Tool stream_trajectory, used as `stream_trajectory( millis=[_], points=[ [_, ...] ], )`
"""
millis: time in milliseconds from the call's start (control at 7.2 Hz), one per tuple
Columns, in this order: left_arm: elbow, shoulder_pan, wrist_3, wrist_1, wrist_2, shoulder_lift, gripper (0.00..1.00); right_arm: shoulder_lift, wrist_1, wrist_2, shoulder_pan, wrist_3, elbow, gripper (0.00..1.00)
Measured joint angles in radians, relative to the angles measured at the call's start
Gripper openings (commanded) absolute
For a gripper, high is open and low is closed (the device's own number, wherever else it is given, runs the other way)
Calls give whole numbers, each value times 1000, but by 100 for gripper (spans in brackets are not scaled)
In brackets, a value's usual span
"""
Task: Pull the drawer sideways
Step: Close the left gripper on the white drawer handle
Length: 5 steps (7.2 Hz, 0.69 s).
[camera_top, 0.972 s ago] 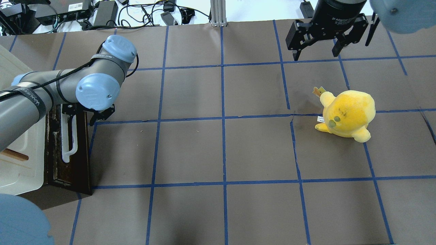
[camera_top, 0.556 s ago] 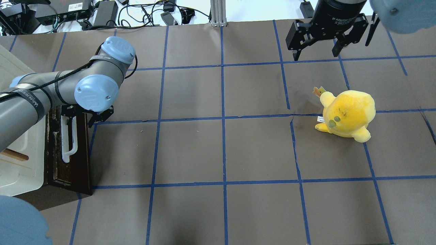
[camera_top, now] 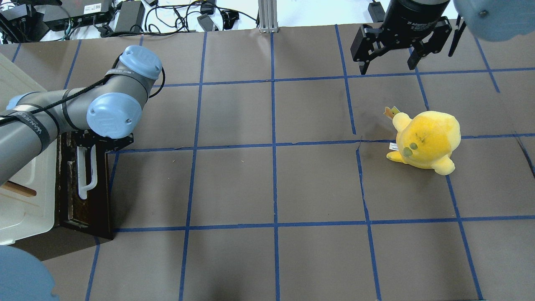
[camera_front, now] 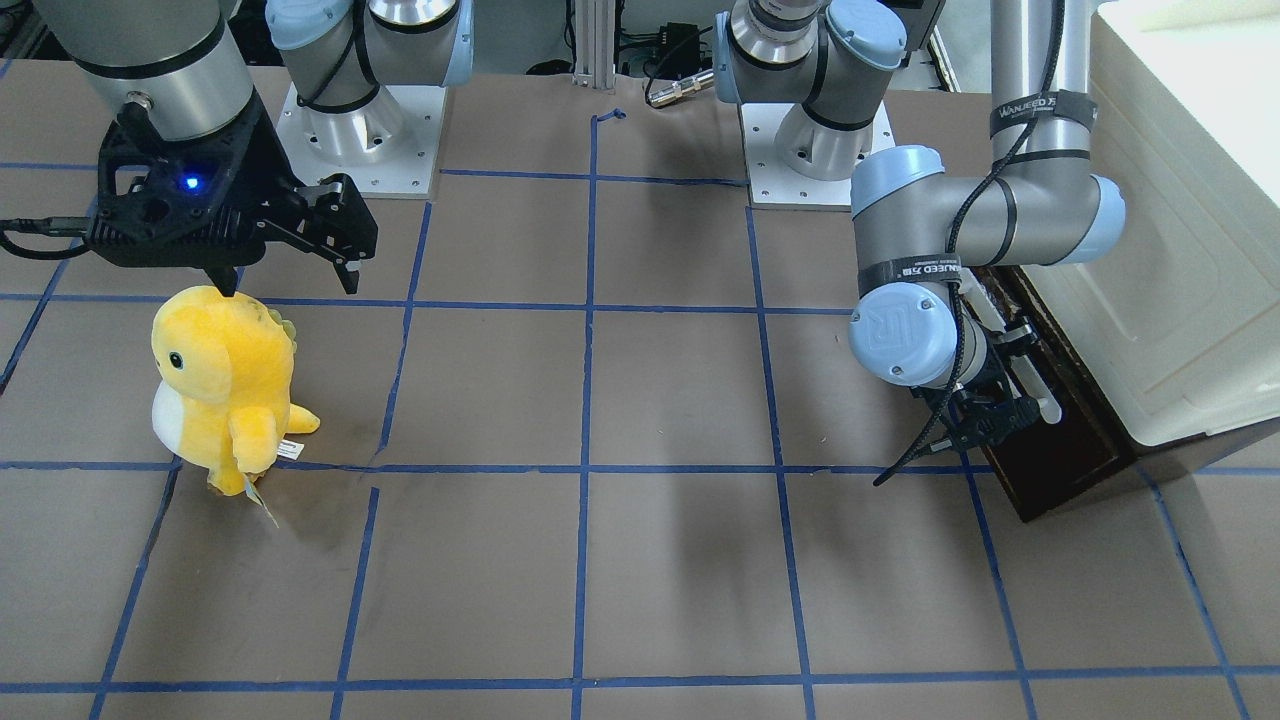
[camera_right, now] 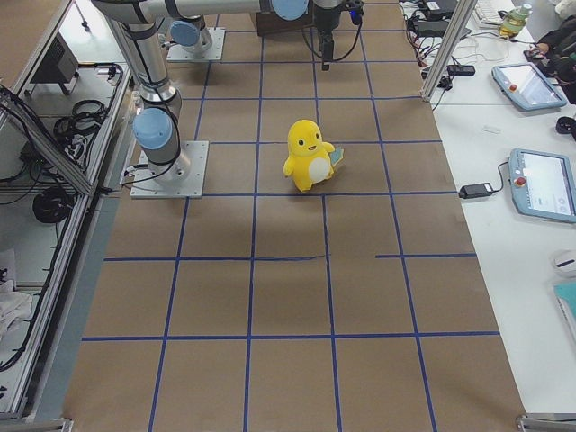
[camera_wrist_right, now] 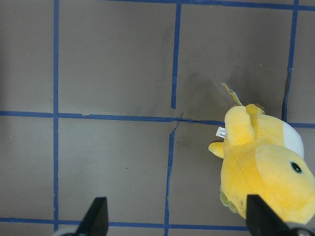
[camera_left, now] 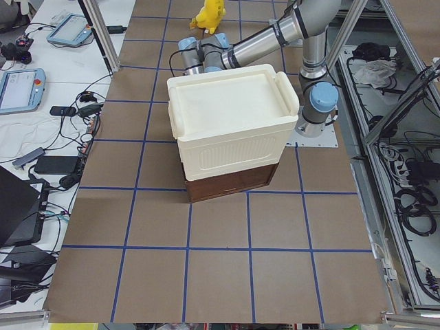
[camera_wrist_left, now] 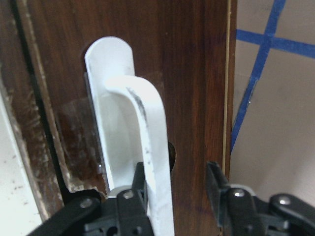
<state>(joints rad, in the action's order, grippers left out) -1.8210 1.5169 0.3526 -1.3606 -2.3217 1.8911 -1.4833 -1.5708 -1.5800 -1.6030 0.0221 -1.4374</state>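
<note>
The drawer (camera_top: pixel 90 205) is dark brown wood under the cream-white cabinet top (camera_top: pixel 21 209), at the table's left edge. Its white bar handle (camera_top: pixel 85 177) runs along the front panel. My left gripper (camera_top: pixel 103 144) is at the far end of the handle. In the left wrist view the handle (camera_wrist_left: pixel 147 128) passes between the fingers of the left gripper (camera_wrist_left: pixel 177 183), close to one finger (camera_wrist_left: pixel 139 182), with a gap to the other, so it is open. The left gripper also shows in the front-facing view (camera_front: pixel 985 420). My right gripper (camera_top: pixel 388 65) is open and empty, far right.
A yellow plush toy (camera_top: pixel 426 140) stands on the right half of the table, just below the right gripper (camera_front: pixel 285 275). The brown table cover (camera_top: pixel 271 188) has a blue tape grid. Cables and power bricks (camera_top: pixel 125 14) lie beyond the far edge.
My left arm has moved slightly left, and the gripper has partly closed at the end of the handle. The drawer, right arm and toy have not visibly moved.
</note>
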Motion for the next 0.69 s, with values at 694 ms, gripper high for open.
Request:
stream_trajectory(
  millis=[694],
  points=[
    [8,1,-11,-3,-2,-13,0,0,0,-1,0,-1,0,100]
  ],
)
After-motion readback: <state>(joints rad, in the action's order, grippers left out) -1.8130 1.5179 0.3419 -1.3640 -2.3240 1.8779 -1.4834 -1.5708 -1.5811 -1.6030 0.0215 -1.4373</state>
